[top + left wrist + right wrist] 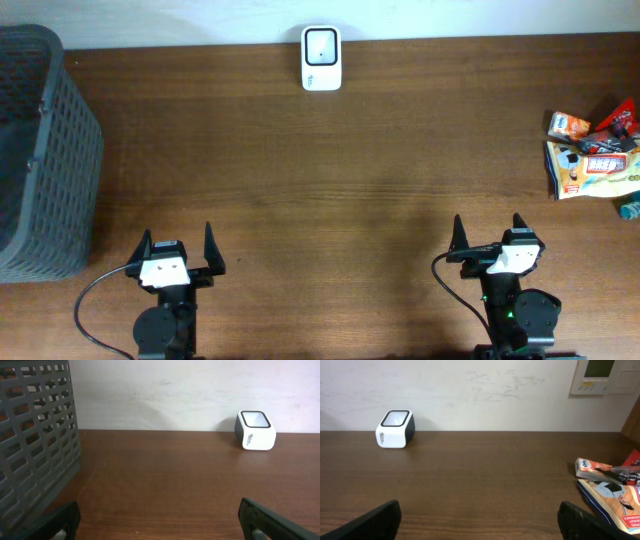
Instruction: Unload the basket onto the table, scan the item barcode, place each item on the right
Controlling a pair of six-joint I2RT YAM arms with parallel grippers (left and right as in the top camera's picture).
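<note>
A white barcode scanner (321, 58) with a dark window stands at the table's far edge, centre; it also shows in the left wrist view (255, 430) and the right wrist view (395, 429). Snack packets (592, 163) lie in a pile at the far right; the right wrist view shows them at its right edge (610, 487). My left gripper (177, 252) rests open at the near left, nothing between its fingers (270, 520). My right gripper (488, 240) stands open at the near right, also empty, well short of the packets.
A dark grey plastic basket (40, 150) with a lattice wall stands at the far left, close to the left arm (30, 435). A pale wall runs behind the table, with a control panel (605, 376) mounted on it at the right.
</note>
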